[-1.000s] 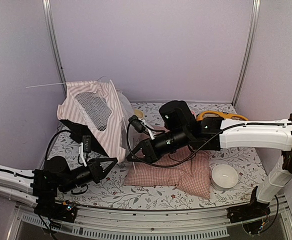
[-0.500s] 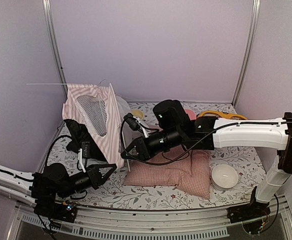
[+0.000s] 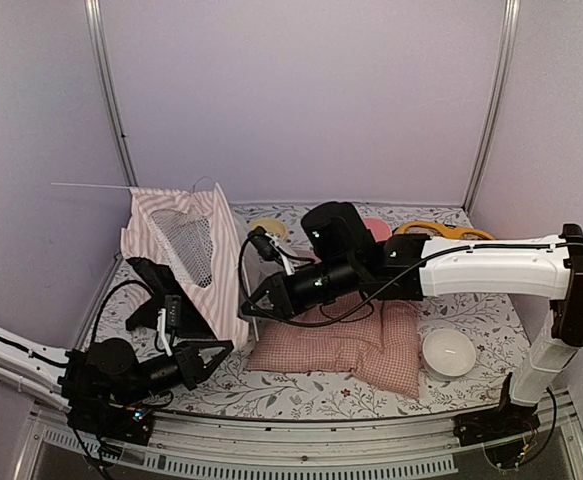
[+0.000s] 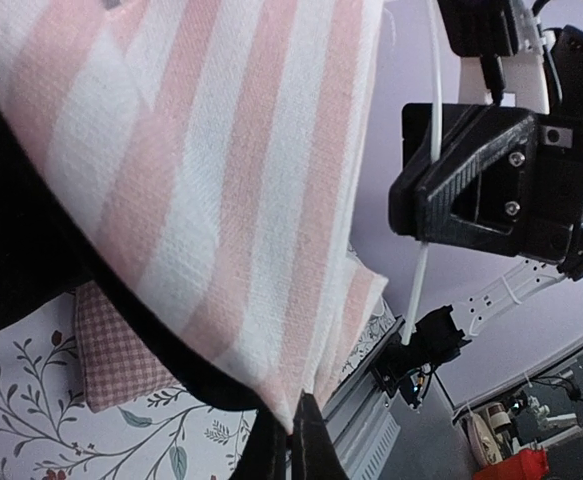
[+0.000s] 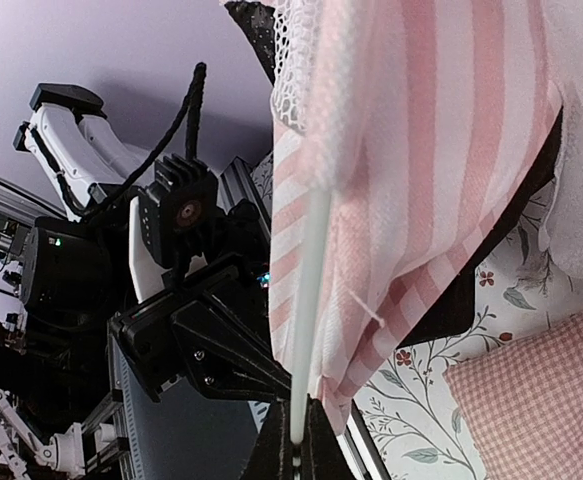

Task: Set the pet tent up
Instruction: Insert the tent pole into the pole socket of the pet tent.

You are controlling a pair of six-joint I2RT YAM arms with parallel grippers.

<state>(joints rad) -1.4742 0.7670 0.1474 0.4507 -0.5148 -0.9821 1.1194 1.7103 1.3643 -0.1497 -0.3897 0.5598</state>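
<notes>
The left gripper [image 4: 293, 445] is seen closed on the lowest corner of the striped fabric, pinched right at the hem. The pet tent [image 3: 221, 255] is found at the far left of the table, half raised and leaning, with its mesh window turned up and toward the near side; one thin rod sticks out to the left from its top. Just right of the tent, the right gripper [image 5: 296, 450] is clamped on a white pole [image 5: 309, 290] that runs up along the fabric's edge.

The step in hand is judged to be spreading the tent so that it stands on its own. For this to go well, the fabric corner should be held low and steady by the left gripper as an anchor, while the pole is drawn away from it by the right gripper until the panel is taut. The pull is best made slowly, since a thin pole can bend or slip through closed fingers, and a small pinch of hem can be lost. The pole's foot should be set down on bare table, short of the checked cushion [image 3: 356, 345] lying just to the right. The white bowl [image 3: 448, 352], further right, is well apart.
</notes>
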